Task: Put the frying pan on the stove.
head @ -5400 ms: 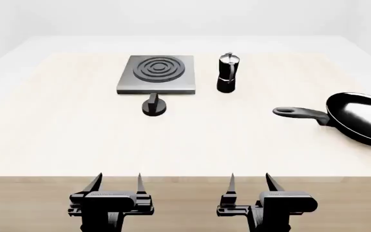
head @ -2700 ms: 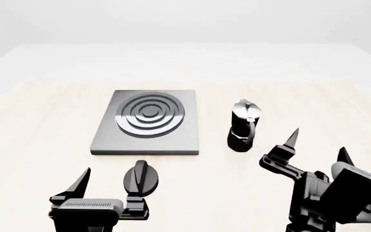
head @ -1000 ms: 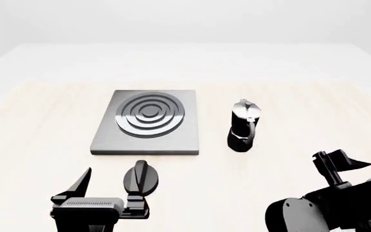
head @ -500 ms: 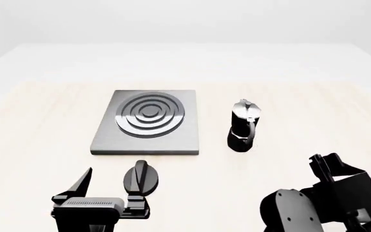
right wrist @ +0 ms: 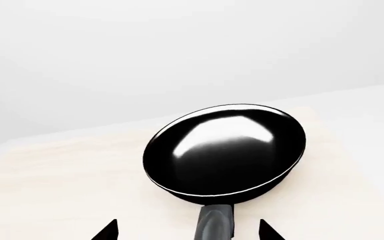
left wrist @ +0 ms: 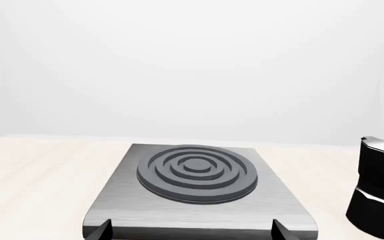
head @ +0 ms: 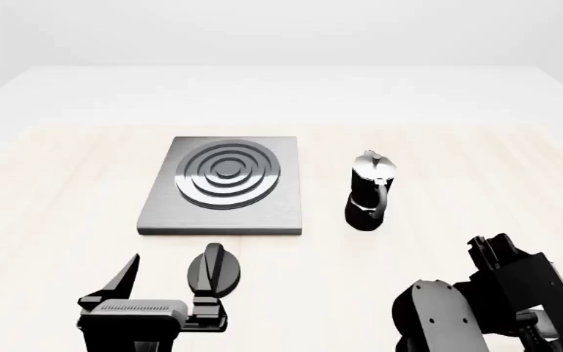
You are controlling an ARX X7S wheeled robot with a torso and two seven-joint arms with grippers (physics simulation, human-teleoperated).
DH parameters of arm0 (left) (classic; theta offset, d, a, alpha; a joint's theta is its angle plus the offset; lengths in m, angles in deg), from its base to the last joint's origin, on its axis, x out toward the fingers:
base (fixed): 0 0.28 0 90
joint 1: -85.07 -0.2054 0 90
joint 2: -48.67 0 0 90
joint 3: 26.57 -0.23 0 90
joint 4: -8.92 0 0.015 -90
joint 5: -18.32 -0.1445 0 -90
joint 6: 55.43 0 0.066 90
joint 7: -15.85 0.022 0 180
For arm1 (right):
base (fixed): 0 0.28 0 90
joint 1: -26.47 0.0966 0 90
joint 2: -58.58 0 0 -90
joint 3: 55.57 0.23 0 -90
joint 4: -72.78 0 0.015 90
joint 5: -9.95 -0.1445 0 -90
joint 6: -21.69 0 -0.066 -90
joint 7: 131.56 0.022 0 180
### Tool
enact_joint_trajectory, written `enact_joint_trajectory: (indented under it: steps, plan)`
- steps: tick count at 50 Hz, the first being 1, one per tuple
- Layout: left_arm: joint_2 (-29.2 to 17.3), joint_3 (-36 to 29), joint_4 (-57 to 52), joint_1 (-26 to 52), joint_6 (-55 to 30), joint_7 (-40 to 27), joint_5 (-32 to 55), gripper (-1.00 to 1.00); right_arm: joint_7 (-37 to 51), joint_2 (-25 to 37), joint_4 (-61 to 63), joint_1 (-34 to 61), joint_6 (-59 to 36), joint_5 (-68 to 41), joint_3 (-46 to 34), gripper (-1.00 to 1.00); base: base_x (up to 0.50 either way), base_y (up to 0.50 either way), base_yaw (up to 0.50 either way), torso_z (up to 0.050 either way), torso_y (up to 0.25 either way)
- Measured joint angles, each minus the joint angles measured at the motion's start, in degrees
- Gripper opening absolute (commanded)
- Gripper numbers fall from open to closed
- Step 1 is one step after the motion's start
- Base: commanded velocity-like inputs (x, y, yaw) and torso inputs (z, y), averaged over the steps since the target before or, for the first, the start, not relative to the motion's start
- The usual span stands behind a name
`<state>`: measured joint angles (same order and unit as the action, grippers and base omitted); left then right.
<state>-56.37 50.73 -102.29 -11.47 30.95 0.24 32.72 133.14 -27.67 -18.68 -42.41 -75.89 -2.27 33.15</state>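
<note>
right gripper lined up on the frying pan's handle, nothing grasped yet

your right gripper (right wrist: 188,231) is spread wide, the handle (right wrist: 213,223) running in between its tips; the left gripper (head: 164,282) hangs released near the knob (head: 213,269). the frying pan (right wrist: 224,152) sits on the table (right wrist: 58,175), well apart from the stove (head: 226,185) beyond the moka pot (head: 369,190). it looks rigid, glossy and bowl-heavy, so clamp the handle close to the bowl.

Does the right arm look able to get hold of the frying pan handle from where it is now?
Probably yes. In the right wrist view the frying pan lies straight ahead, its handle pointing back between the open fingertips of the right gripper, with nothing between them.
</note>
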Motion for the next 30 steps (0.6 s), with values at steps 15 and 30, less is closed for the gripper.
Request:
enact_joint_trajectory:
  steps: [15,30]
  plan:
    - [-0.27,-0.33,0.14,0.1,0.17,-0.32,0.24,1.0,-0.08,0.03,-4.28,1.96,0.44,-0.44,0.2,1.0,0.0,0.0,0.0,0.0,0.0]
    - [-0.51,-0.64,0.25,0.21,0.35,-0.62,0.45,1.0,-1.39,0.01,-8.48,3.26,2.13,-2.45,0.93,1.0,0.0,0.0,0.0,0.0,0.0]
